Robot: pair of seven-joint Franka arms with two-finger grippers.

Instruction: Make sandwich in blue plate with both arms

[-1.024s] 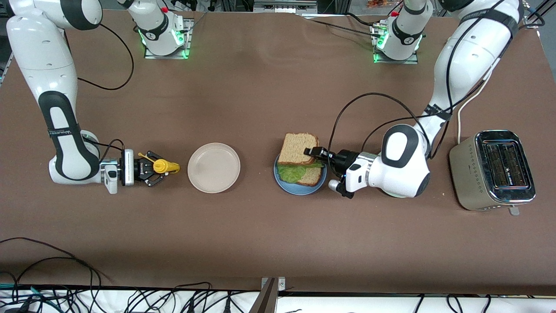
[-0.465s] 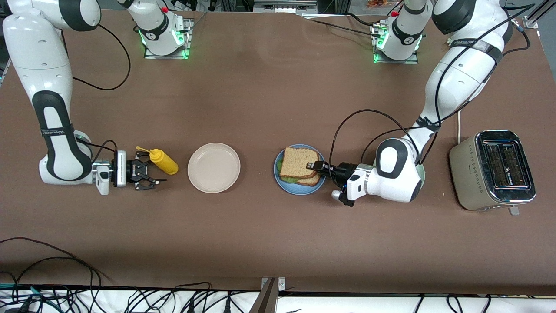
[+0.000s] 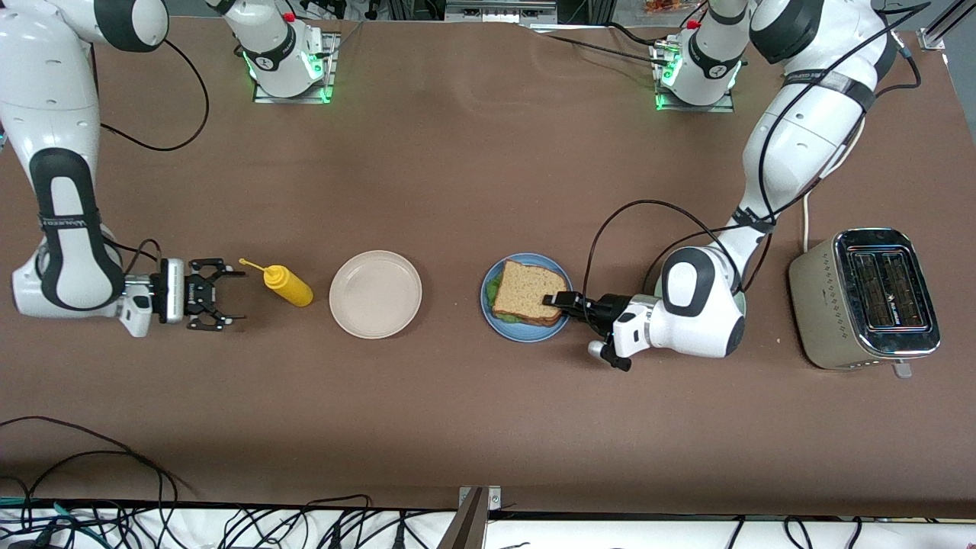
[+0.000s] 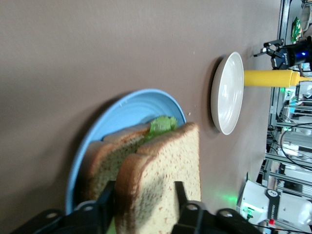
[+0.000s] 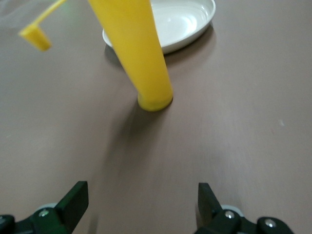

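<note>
The sandwich [image 3: 528,291] lies on the blue plate [image 3: 497,320]. Its top slice of bread [image 4: 165,165] covers the green lettuce [image 4: 163,124] and the bottom slice [image 4: 100,161]. My left gripper [image 3: 560,299] reaches in low from the left arm's end of the table. It is open, with one finger under the top slice's edge and the other a little above it [image 4: 144,195]. My right gripper [image 3: 219,297] is open and holds nothing [image 5: 141,204]. It hovers low beside the yellow squeeze bottle [image 3: 287,284], toward the right arm's end.
The yellow bottle [image 5: 141,53] stands on the table between my right gripper and an empty beige plate [image 3: 375,293]. A silver toaster [image 3: 865,297] sits toward the left arm's end. Cables hang along the table edge nearest the front camera.
The left arm lowered the top slice onto the lettuce and its jaws parted. The right gripper let go of the yellow bottle, opened wide and drew back from it.
</note>
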